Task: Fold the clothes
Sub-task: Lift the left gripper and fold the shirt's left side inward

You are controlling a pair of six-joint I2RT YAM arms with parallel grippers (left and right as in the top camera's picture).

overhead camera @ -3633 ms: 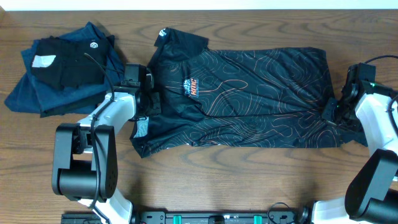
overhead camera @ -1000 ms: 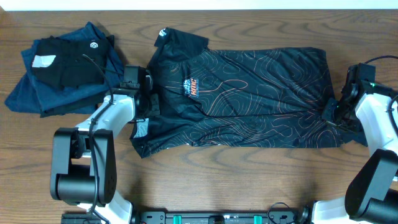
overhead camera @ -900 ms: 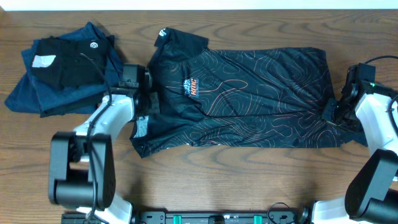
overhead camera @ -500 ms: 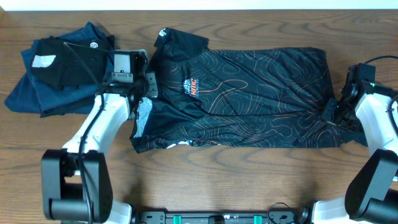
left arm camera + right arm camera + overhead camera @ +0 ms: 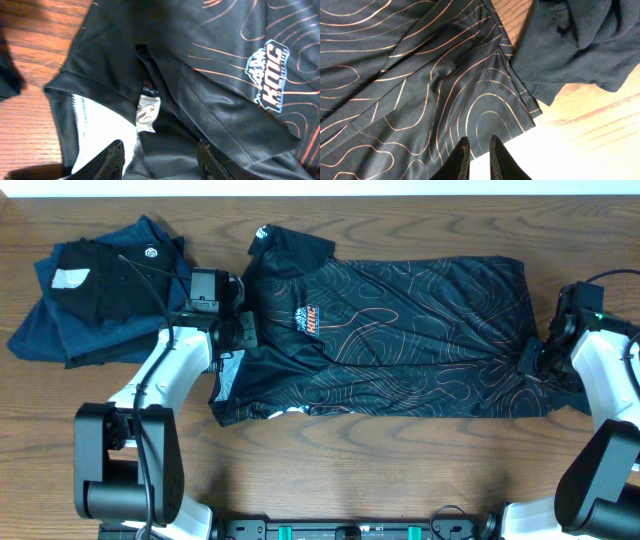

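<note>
Overhead, the black T-shirt (image 5: 400, 330) lies lengthwise across the worktop (image 5: 330, 470), an arm at each end. Left wrist: the left jaws stand wide over its neck label (image 5: 148, 112). Right wrist: the right jaws hover empty beside its hem (image 5: 512, 90).

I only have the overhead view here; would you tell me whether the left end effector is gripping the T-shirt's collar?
Observer: No. In the left wrist view the left end effector has its fingers apart over the collar area of the T-shirt, with nothing clamped between them.
Operator: Thank you. What lies just ahead of it?
Observer: A small white neck label sits inside the collar opening.
Operator: And how does the right end effector stand?
Observer: In the right wrist view the right end effector has its fingers nearly together at the hem corner, holding no fabric.
</note>
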